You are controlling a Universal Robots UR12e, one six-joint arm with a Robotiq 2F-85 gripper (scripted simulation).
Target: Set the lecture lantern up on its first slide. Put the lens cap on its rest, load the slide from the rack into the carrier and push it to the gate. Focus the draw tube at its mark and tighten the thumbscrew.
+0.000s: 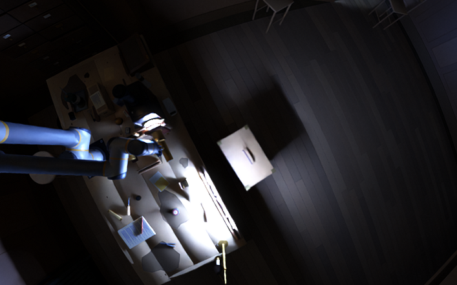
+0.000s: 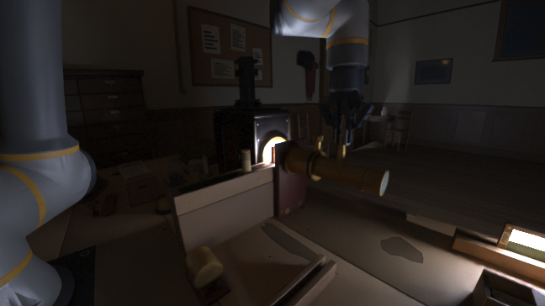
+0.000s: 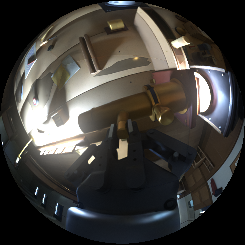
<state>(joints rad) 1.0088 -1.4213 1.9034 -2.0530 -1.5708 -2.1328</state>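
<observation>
The slide carrier is hidden behind the lantern's front board (image 2: 289,176). The brass draw tube (image 2: 336,170) sticks out from the board toward the bench's lit side. A brass peg (image 3: 123,124) stands up from the tube. My gripper (image 3: 120,130) hangs straight above the tube, and its fingers are closed on that peg. A round brass thumbscrew (image 3: 163,115) sits on the tube's collar, just beside the peg toward the lantern. The lantern body (image 2: 252,130) glows at its opening. The brass lens cap (image 3: 116,25) lies on its dark rest on the bench.
A pale upright panel (image 2: 223,201) stands beside the lantern, with a low wooden rail (image 3: 90,53) beyond it. A slide rack (image 1: 218,202) runs along the bench's lit edge. Papers, a yellow pad (image 1: 159,181) and small tools lie on the bench. A lit box (image 1: 245,156) stands on the floor.
</observation>
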